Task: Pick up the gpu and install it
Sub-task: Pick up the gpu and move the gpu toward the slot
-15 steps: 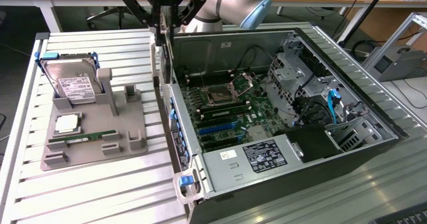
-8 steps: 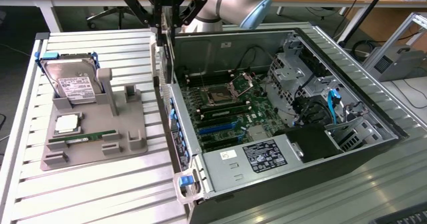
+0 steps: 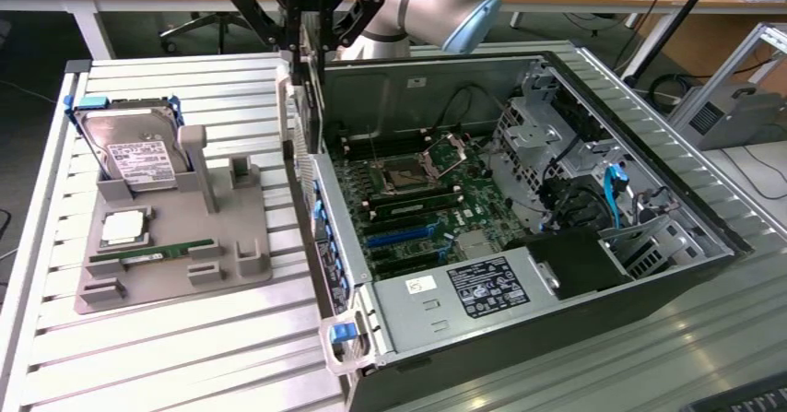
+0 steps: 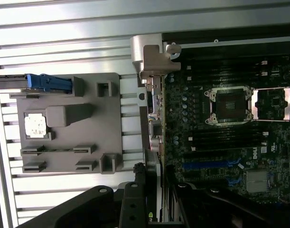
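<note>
My hand point(image 3: 310, 41) is part-closed, fingers pinching the gpu point(image 3: 308, 99) by its upper edge, and the card hangs upright, edge-on. It's light and stiff but fragile. I reckon the bare board edges are the place to clamp, never the cooler or components, and those smooth faces could slip. Its silver bracket point(image 4: 150, 57) hovers right at the rear wall of the computer case point(image 3: 640, 283). Below lies the motherboard point(image 3: 418, 200) with its blue slots point(image 3: 400, 237). Further off on the worktop point(image 3: 184, 357), the grey fixture point(image 3: 234, 228) carries the hard drive point(image 3: 135, 154) and RAM stick point(image 3: 154, 255).
</note>
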Motion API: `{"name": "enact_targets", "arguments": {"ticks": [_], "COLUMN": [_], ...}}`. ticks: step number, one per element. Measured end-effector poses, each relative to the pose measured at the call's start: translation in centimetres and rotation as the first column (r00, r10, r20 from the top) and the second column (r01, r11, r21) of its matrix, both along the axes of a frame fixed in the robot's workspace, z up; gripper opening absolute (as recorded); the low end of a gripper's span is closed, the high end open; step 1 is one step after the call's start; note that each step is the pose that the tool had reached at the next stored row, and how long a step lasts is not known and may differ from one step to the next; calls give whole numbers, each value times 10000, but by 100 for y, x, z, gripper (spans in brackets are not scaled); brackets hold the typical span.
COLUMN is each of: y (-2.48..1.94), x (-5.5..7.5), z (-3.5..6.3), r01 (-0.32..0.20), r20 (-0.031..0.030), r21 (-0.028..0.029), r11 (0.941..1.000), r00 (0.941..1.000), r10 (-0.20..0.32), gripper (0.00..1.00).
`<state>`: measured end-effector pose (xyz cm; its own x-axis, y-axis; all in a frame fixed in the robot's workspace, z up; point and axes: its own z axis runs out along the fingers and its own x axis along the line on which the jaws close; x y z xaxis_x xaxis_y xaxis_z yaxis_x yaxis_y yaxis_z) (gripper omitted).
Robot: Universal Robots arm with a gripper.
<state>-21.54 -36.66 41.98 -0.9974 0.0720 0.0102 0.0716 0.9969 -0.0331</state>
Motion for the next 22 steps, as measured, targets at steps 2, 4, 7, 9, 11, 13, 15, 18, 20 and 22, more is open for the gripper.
{"name": "enact_targets", "arguments": {"ticks": [2, 4, 7, 9, 11, 13, 15, 18, 20, 22], "y": [0, 0, 0, 0, 0, 0, 0, 0, 0, 0], "x": [4, 9, 14, 18, 22, 26, 33, 39, 43, 47], "z": [-1, -2, -2, -3, -4, -5, -6, -8, -9, -9], "r01": [0, 0, 0, 0, -1, 0, 0, 0, 0, 0], "r20": [0, -1, -1, 0, -1, 0, 0, -1, 0, 0], "r21": [0, 0, -1, -1, -1, -1, -1, -1, 0, -1], "r11": [10000, 10000, 10000, 10000, 10000, 10000, 10000, 10000, 10000, 10000], "r00": [10000, 10000, 10000, 10000, 10000, 10000, 10000, 10000, 10000, 10000], "r10": [0, 0, 0, 0, 1, 0, 0, 0, 0, 0], "gripper": [27, 27, 27, 27, 27, 27, 27, 27, 27, 27]}}
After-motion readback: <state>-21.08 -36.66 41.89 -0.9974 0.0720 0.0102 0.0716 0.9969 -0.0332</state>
